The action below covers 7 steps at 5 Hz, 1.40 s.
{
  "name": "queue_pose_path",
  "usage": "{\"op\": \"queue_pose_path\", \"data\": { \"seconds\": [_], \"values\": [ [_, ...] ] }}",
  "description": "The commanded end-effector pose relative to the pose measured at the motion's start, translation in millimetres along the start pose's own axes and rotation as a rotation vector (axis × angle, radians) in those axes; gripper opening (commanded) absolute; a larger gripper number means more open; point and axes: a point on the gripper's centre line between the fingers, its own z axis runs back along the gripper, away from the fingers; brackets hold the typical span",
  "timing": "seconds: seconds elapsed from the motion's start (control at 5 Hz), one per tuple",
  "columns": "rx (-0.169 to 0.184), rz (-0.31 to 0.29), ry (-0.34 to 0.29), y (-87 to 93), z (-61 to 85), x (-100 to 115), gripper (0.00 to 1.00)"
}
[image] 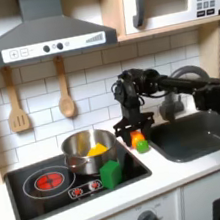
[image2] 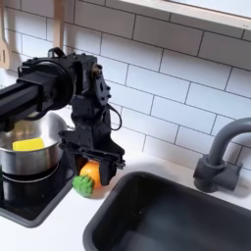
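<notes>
Second exterior view gives me the gripper low over the orange toy vegetable, fingers clamped on it. It sits on the surface between pot and sink, not yet raised.

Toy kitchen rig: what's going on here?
The WidowX gripper is down on the counter between the stove and the sink, right at a small orange-and-green toy vegetable; whether its jaws are closed on it is unclear. A steel pot with a yellow item inside sits on the stove, and a green block stands in front of it.
</notes>
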Motion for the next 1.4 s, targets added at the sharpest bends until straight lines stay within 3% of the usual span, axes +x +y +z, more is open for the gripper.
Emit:
{"op": "queue_pose_path", "data": {
  "seconds": [0.0, 0.2, 0.4, 0.8, 1.2],
  "values": [
    [0.012, 0.037, -0.107, 1.6, 48.7, -8, 0.00],
    [0.013, 0.072, -0.144, 15.3, 68.1, -13, 0.00],
    [-0.014, 0.129, -0.169, 32.8, 78.8, -23, 0.00],
    [-0.046, 0.187, -0.191, 55.7, 92.9, -34, 0.00],
    [-0.072, 0.249, -0.181, 83.1, 93.0, -48, 0.00]
  ]
}}
